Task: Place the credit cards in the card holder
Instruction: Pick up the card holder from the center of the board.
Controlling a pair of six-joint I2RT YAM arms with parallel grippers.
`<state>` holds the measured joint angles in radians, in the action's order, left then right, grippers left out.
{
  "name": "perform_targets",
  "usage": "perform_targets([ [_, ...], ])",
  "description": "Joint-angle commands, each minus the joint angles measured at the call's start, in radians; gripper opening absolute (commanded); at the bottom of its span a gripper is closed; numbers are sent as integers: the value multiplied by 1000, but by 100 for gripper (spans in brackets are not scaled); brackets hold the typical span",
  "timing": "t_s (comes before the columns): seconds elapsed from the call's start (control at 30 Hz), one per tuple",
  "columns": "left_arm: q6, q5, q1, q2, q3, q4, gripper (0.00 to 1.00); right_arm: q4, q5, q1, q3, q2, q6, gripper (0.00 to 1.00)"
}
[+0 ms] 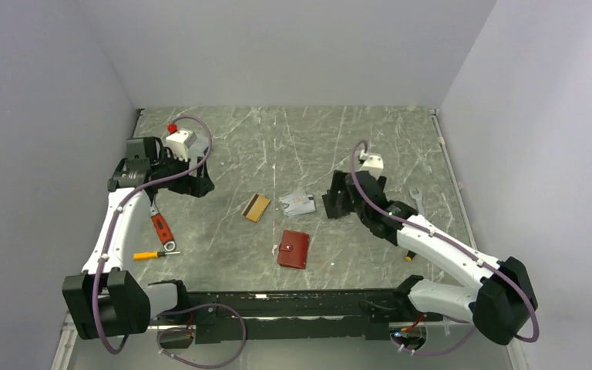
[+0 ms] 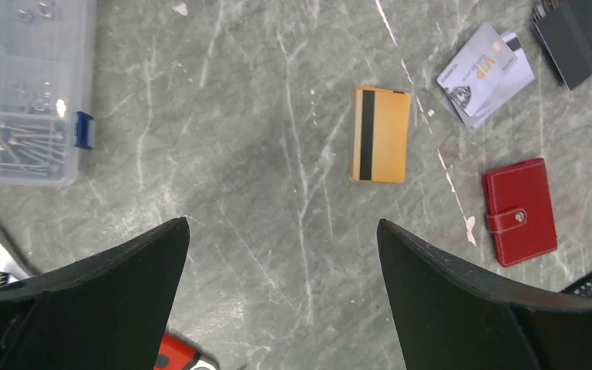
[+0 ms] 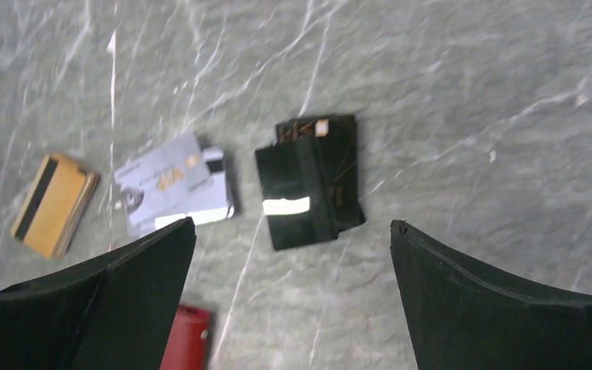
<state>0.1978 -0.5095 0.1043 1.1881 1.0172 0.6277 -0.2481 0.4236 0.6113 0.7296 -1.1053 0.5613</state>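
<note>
Task not yet begun: no card was in the holder

The card holder [image 1: 294,249] lay snapped shut on the bench [image 1: 293,146]; gold cards [image 1: 256,206] and silver cards [image 1: 297,203] lay loose just behind it; the left pincer [image 2: 281,293] and right pincer [image 3: 293,297] both stood apart, holding nothing

Top cam looks down from behind arms; both wrist cams face tabletop closer, sharing gold cards [image 2: 380,134] & wallet [image 2: 519,211].
</note>
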Motion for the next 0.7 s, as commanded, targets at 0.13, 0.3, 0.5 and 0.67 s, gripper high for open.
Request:
perform_targets([
  [0.13,-9,-135,-94,9,-38,60,99,-108,123,325,-17,-71,131,100],
  [0.3,-70,-142,-230,29,-104,-17,99,-13,19,379,-78,-89,157,99],
  [0.5,-124,-140,-320,102,-182,-146,99,95,-69,382,-142,-93,170,93],
  [0.67,-155,-171,-402,166,-202,-236,99,186,-138,383,-184,-113,186,88],
])
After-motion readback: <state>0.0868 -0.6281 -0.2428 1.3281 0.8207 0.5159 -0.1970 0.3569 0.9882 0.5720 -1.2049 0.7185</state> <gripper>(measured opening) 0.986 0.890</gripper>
